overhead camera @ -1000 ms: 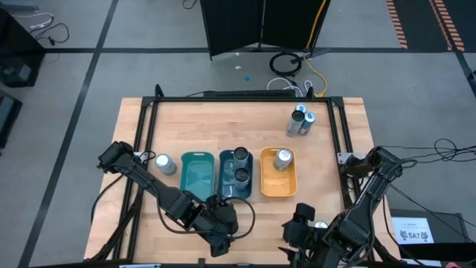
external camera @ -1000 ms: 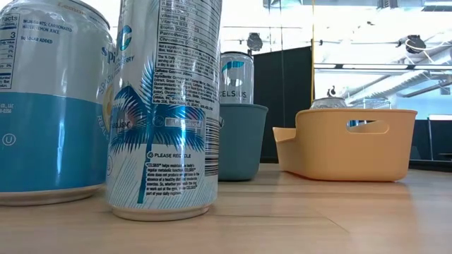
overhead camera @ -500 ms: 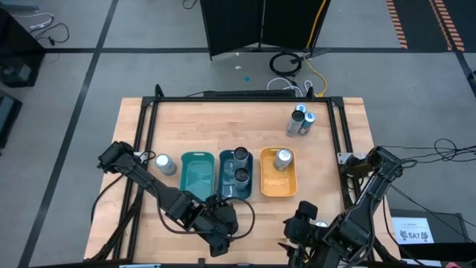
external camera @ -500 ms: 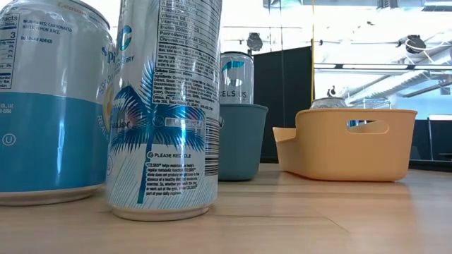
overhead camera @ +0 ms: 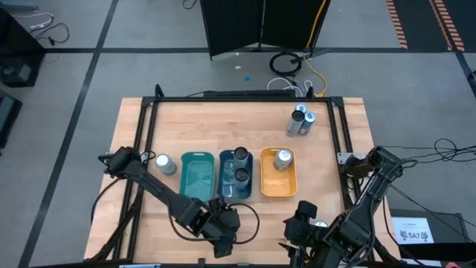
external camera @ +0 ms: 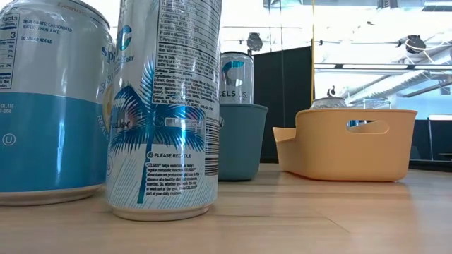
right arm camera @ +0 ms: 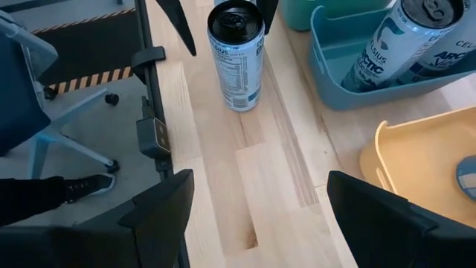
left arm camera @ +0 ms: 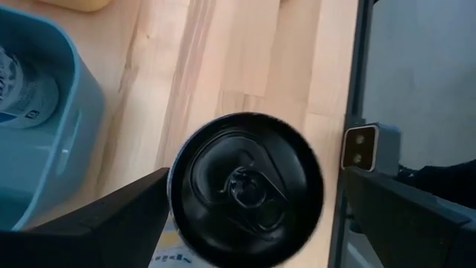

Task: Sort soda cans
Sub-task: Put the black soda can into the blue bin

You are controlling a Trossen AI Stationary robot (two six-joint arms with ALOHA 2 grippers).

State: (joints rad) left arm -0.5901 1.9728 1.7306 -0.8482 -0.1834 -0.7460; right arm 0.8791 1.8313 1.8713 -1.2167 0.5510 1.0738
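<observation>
Since a second ago the left arm has shifted a little: its shoulder end near the table's left edge sits slightly lower in the high view, and the left gripper (overhead camera: pixel 223 237) has come down a little; nothing else has moved. That gripper hangs over a black-topped can (left arm camera: pixel 245 187) standing upright at about 6 o'clock on the wooden table (overhead camera: pixel 223 126), with both dark fingers (left arm camera: pixel 104 219) spread wide on either side of the can and not touching it. From the right wrist, the same can (right arm camera: pixel 236 56) stands just outside the blue tray (right arm camera: pixel 372 82).

At the right near corner, about 5 o'clock, the right gripper (overhead camera: pixel 306 223) waits with its jaws apart and nothing between them.

Three trays sit side by side at the table's centre: a teal tray (overhead camera: pixel 195 158), the blue tray (overhead camera: pixel 223 179) holding two dark-topped Celsius cans (overhead camera: pixel 241 155) (overhead camera: pixel 242 176), and an orange tray (overhead camera: pixel 286 186) with one silver-topped can (overhead camera: pixel 282 158). A lone silver can (overhead camera: pixel 163 164) stands at 9 o'clock, just left of the teal tray. Three more cans (overhead camera: pixel 300 121) stand together at about 1 o'clock; in the low view two cans by the left gripper loom close, a blue-and-white can (external camera: pixel 49 106) beside a palm-printed can (external camera: pixel 166 106).
</observation>
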